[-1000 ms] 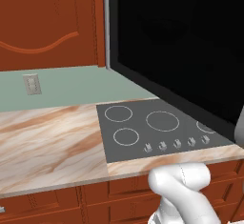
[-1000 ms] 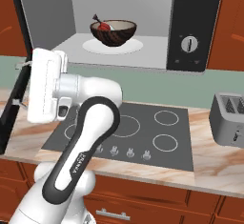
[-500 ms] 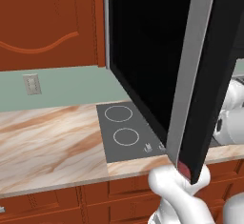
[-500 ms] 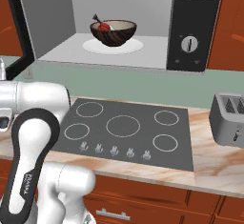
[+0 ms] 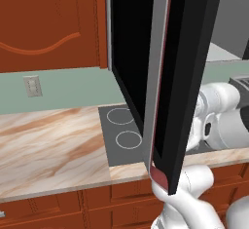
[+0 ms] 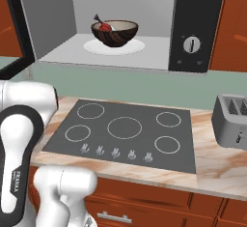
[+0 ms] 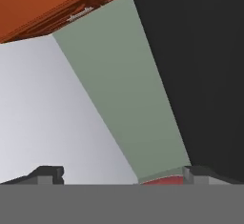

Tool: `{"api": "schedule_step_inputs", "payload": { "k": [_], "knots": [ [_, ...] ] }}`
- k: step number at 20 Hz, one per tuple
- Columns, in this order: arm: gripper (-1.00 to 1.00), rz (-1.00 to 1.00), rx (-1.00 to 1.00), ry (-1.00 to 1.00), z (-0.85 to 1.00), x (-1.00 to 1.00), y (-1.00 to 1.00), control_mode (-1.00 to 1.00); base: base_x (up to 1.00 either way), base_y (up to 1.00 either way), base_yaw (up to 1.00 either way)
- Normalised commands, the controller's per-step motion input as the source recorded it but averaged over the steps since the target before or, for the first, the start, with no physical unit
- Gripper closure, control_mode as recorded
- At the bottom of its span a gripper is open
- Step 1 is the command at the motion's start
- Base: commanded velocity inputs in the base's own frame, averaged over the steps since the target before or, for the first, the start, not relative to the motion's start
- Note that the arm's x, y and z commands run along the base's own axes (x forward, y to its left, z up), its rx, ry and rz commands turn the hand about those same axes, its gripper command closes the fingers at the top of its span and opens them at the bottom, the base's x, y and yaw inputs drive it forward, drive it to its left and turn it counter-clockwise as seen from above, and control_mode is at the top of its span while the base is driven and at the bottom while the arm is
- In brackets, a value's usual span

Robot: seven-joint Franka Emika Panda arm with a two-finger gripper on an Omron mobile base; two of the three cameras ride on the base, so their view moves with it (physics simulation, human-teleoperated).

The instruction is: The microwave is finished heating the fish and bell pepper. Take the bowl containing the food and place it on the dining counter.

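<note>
The gripper (image 7: 123, 176) stands spread wide with nothing between its tips, close beside the black door of the microwave (image 6: 193, 23). Inside the open cavity, the bowl (image 6: 115, 31) sits on the white turntable plate (image 6: 137, 46), holding the bell pepper (image 6: 102, 26) and fish (image 6: 110, 26). The door (image 5: 165, 77) has swung further open than half a second ago, now edge-on. Below lie the cooktop (image 6: 123, 134) and, right, a toaster (image 6: 232, 120).

The white arm (image 6: 21, 139) folds low at the cooktop counter's front edge, elbow bent, and the gripper (image 7: 121, 175) has its jaws spread wide, holding nothing.
</note>
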Motion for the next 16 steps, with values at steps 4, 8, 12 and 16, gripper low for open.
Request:
{"api": "schedule_step_inputs", "payload": {
  "k": [4,8,12,16],
  "knots": [
    [-1.0,-0.03,0.03,-0.18,0.25,0.02,-0.82,-1.0,0.0,0.0,0.0],
    [-1.0,-0.02,-0.01,-0.37,0.51,0.03,-1.0,-1.0,0.0,0.0,0.0],
    [-1.0,0.0,-0.07,-0.35,0.41,0.06,-1.0,-1.0,0.0,0.0,0.0],
    [-1.0,0.0,-0.15,-0.29,0.31,0.16,-1.0,-1.0,0.0,0.0,0.0]
  ]
}}
